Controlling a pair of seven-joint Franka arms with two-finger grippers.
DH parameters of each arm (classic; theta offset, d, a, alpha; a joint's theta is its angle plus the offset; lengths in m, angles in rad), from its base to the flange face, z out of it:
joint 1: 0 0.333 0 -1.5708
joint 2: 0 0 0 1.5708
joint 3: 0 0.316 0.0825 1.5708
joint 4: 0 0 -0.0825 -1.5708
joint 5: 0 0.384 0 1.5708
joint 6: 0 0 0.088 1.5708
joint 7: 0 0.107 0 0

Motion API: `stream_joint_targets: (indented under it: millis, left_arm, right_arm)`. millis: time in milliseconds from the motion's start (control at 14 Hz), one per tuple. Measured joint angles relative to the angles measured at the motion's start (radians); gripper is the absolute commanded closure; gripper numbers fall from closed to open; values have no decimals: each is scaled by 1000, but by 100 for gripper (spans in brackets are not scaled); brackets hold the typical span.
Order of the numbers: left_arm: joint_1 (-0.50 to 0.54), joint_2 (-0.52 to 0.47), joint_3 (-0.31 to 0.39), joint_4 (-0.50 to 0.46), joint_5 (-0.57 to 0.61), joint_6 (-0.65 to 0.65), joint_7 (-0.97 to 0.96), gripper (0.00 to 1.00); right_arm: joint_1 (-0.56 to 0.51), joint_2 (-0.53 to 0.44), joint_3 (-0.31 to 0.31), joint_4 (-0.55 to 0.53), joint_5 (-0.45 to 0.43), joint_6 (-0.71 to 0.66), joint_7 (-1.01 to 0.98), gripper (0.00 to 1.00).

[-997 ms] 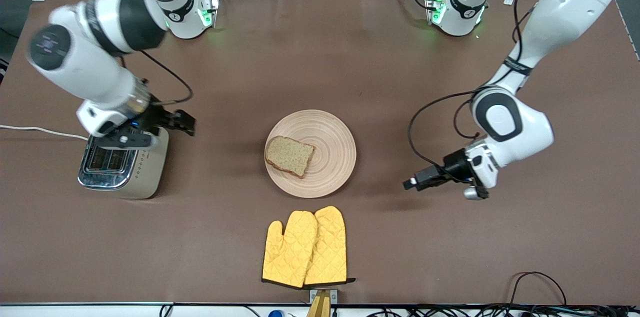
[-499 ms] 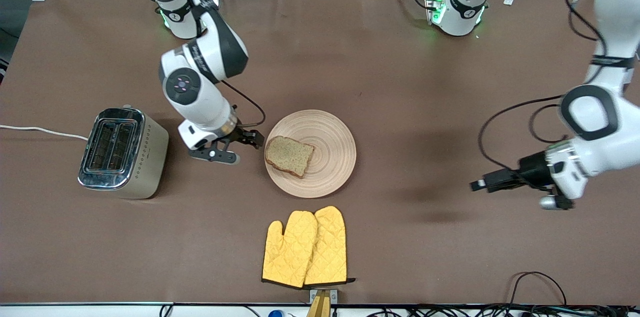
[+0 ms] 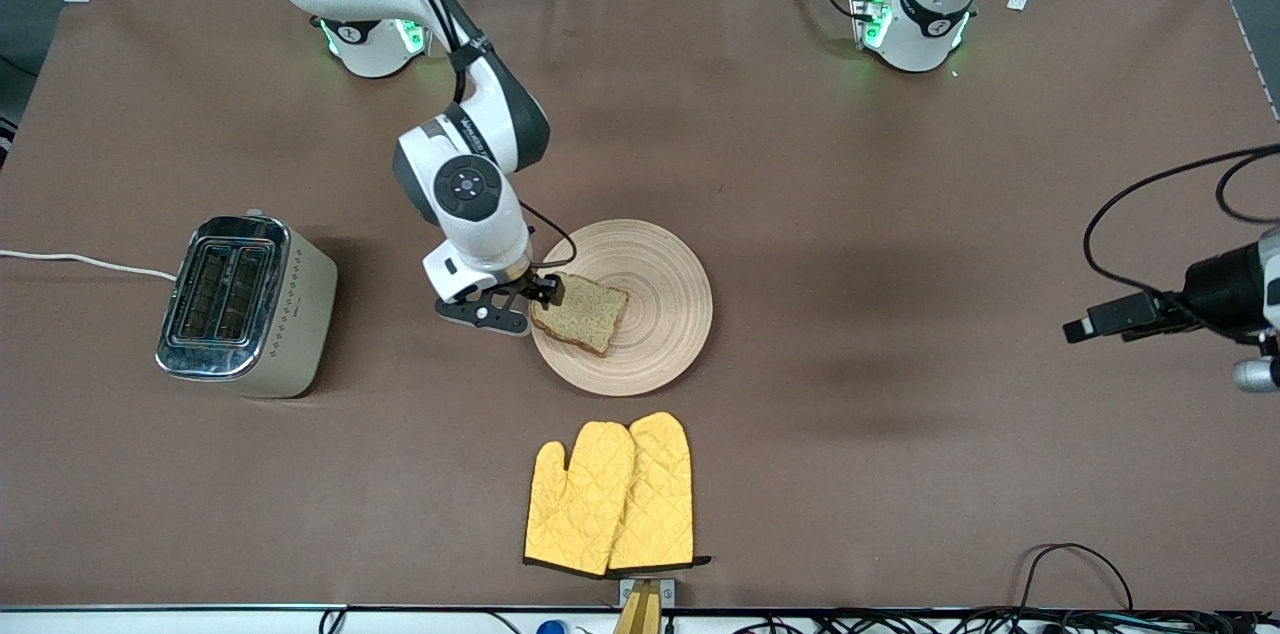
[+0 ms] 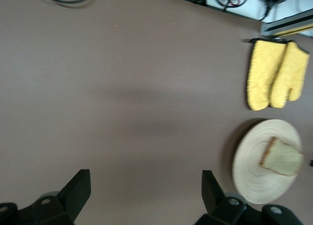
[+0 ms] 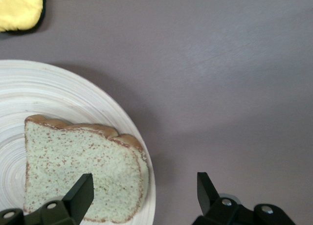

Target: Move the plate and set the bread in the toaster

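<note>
The light wooden plate [image 3: 665,334] lies mid-table with the brown speckled bread [image 3: 583,312] on the part of it toward the toaster. My right gripper [image 3: 546,292] is low over the plate's rim at the bread's edge. It is open [image 5: 144,191]: one finger [image 5: 80,193] is above the bread [image 5: 83,166], the other above the cloth beside the plate [image 5: 63,95]. The cream toaster [image 3: 300,314] with its chrome top stands toward the right arm's end. My left gripper [image 3: 1082,326] hangs open [image 4: 145,186] over bare cloth at the left arm's end, holding nothing; from there the plate [image 4: 254,178] and bread [image 4: 284,157] show.
A pair of yellow oven mitts [image 3: 612,494] lies nearer the camera than the plate, also seen from the left wrist as mitts [image 4: 275,74]. The toaster's white cord [image 3: 80,261] runs off the table's end. Cables [image 3: 1070,574] trail along the front edge.
My right arm swung from above the toaster across to the plate's rim at the bread. My left arm drew back from beside the plate toward its own end of the table.
</note>
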Motion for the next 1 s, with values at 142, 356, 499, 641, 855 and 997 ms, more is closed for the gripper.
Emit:
stream_joint_targets:
  millis: [142,356,499,641,855,997]
  left_arm:
    - [-9,-71,1,0,55,-59,-9,0]
    - [-77,-176,69,1,92,-137,-6,0]
    - [-198,-239,214,0,94,-209,6,0]
    - [-292,-284,328,-2,94,-258,36,0]
    - [-429,-339,445,-20,94,-339,38,0]
    - [-512,-382,511,-63,94,-347,38,0]
  right_arm:
    - [2,28,-2,7,-2,26,2,8]
    - [2,56,-6,11,-3,55,2,16]
    - [5,67,-5,13,-4,58,2,20]
    - [12,69,-5,13,-5,58,3,20]
    - [23,70,-5,15,-5,58,7,23]
    - [28,75,-5,15,-6,58,19,25]
